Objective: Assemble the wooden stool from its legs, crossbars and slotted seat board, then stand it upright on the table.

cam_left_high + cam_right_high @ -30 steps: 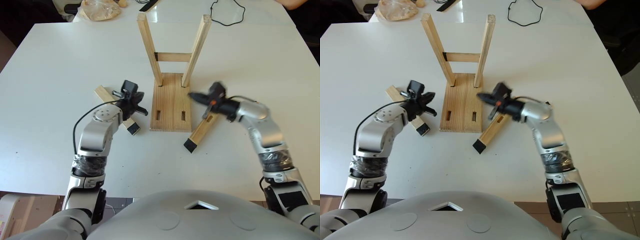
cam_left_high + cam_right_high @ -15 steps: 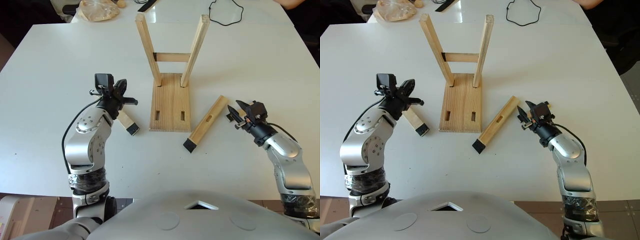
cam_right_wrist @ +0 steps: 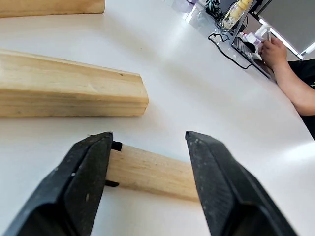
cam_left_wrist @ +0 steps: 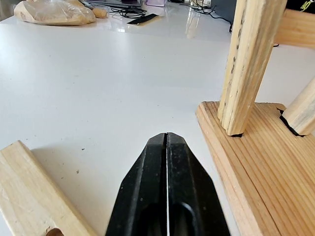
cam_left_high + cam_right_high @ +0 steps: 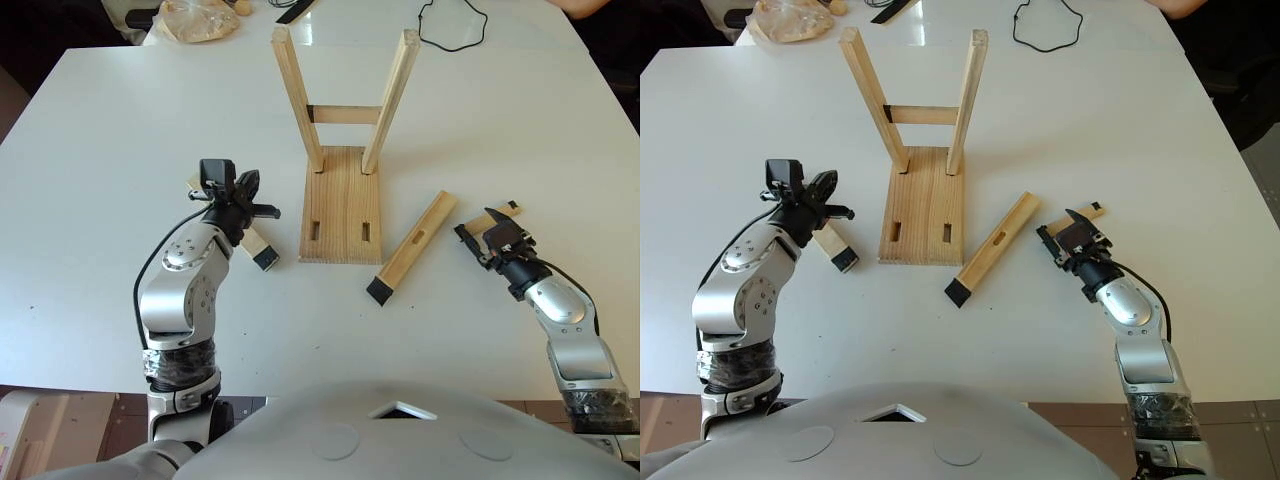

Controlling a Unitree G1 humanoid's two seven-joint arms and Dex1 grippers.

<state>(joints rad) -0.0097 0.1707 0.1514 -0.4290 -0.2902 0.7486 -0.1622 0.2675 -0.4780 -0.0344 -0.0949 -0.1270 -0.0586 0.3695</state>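
Observation:
The slotted seat board (image 5: 340, 215) lies flat mid-table with two legs (image 5: 298, 100) (image 5: 392, 100) standing in its far slots, joined by a crossbar (image 5: 345, 114). A loose leg (image 5: 412, 245) with a black foot lies to its right. Another loose leg (image 5: 257, 248) lies to its left, partly under my left gripper (image 5: 262, 210), which is shut and empty (image 4: 166, 140), pointing toward the board (image 4: 261, 162). My right gripper (image 5: 482, 226) is open, low over the table, its fingers (image 3: 83, 182) on either side of a short loose crossbar (image 3: 152, 169).
A filled plastic bag (image 5: 200, 18), a black cable (image 5: 452, 30) and a dark flat object (image 5: 295, 10) lie at the table's far edge. White tabletop (image 5: 120, 130) spreads wide on the left and far right.
My right gripper has pulled back from the seat board to the near right and now straddles the short crossbar. My left gripper drew away leftward, then drifted back toward the board.

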